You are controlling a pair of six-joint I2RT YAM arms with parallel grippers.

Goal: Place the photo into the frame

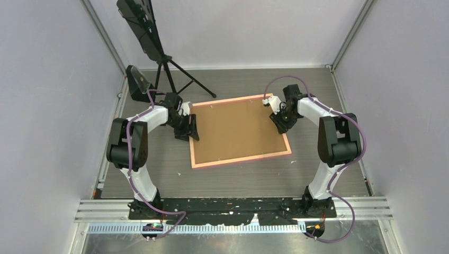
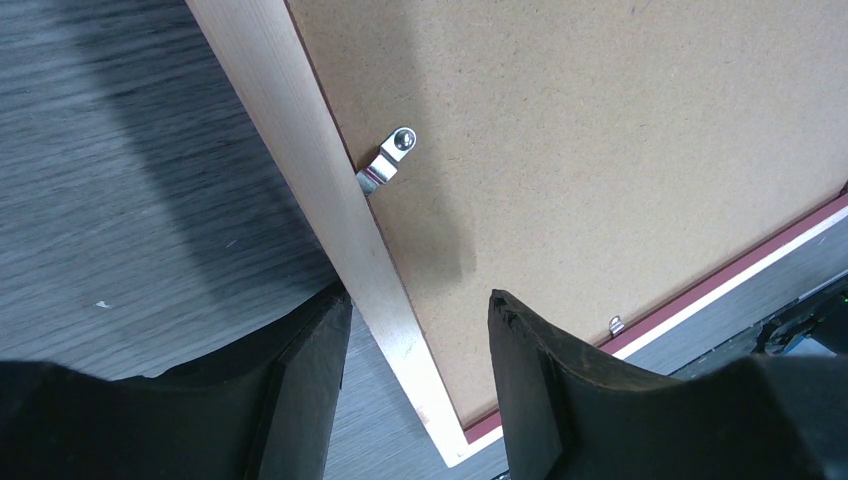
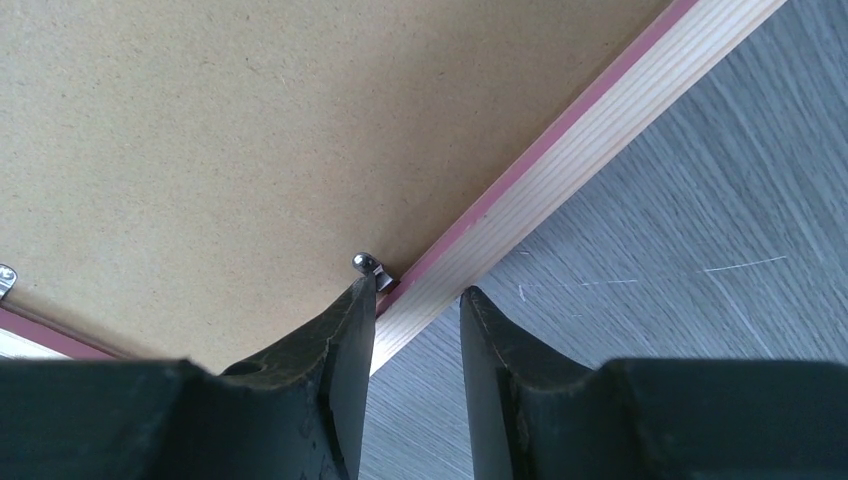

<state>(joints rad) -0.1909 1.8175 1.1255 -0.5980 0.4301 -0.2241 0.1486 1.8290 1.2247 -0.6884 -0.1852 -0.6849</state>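
Checking top view: you had the frame (image 1: 241, 159) flat on the table (image 1: 238, 185), back up, with the brown backing board (image 1: 238, 129) inside its rails. Your left gripper (image 1: 189, 128) sat at the frame's left rail and your right gripper (image 1: 279, 120) at the right rail, nearer the near corner.

Left wrist: fingers (image 2: 300, 390) were spread wide with the rail running up between them. One was over the table, the other over the board. A metal clip (image 2: 388, 160) lay ahead, apart from both tips.

Right wrist: fingers (image 3: 340, 350) were parted by a narrow gap, the rail clamped. The rail sat in that gap. The board-side fingertip sat just beside a small clip stud (image 3: 366, 264).
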